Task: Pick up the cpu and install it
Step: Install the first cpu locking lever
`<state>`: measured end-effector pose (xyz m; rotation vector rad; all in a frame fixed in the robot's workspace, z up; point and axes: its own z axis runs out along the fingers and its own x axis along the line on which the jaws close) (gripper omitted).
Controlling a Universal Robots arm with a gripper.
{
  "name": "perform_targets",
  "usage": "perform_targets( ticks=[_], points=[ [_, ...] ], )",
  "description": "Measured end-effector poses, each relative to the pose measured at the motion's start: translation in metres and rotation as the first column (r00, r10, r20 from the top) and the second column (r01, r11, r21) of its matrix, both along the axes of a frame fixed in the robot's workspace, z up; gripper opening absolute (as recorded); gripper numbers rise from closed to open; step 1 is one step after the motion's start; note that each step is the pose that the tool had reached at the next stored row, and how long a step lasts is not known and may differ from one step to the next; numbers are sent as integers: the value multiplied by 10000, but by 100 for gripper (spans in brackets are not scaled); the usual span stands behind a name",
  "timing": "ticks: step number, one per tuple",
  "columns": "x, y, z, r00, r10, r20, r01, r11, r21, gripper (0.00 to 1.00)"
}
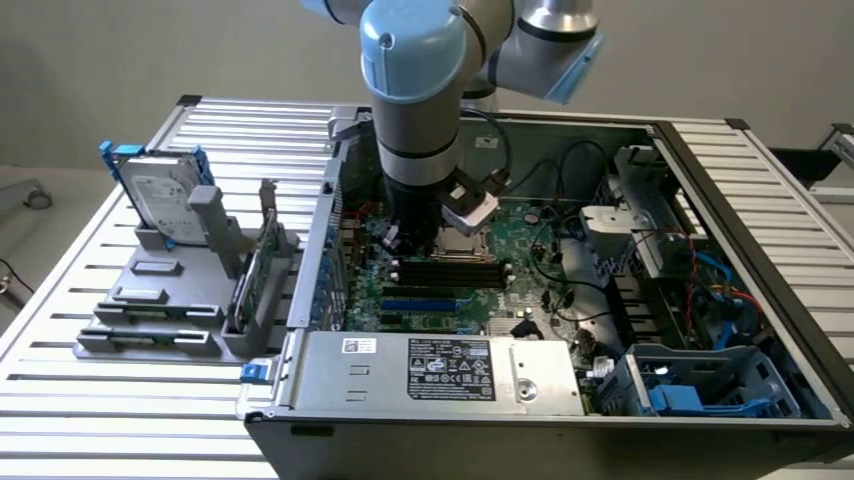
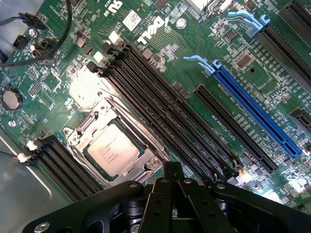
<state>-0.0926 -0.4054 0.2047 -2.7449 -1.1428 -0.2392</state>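
The cpu (image 2: 111, 148), a small square chip with a dull silver top, lies flat inside the metal-framed socket (image 2: 80, 133) on the green motherboard (image 2: 194, 43). My gripper (image 2: 172, 169) hovers just beside the socket, over the black memory slots (image 2: 160, 107). Its dark fingers are shut together with nothing visible between them. In the exterior view, the arm (image 1: 416, 110) reaches straight down into the open computer case, and the socket with the cpu (image 1: 461, 246) sits just under the wrist.
A silver hard drive (image 1: 158, 195) with blue brackets stands on a grey fixture (image 1: 154, 300) at the exterior view's left, outside the case. Inside are a long blue slot (image 2: 252, 109), cables (image 2: 46, 36), the power supply (image 1: 441, 370) and drive cages (image 1: 707, 385).
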Motion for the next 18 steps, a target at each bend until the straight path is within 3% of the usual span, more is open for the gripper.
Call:
perform_targets(
  ticks=[10,14,18],
  points=[
    [-3,8,-36,10000,1,31,-2,9999,121,11],
    [-3,9,-36,10000,0,32,-1,9999,136,11],
    [-4,26,54,10000,1,31,-1,9999,136,11]
  ],
)
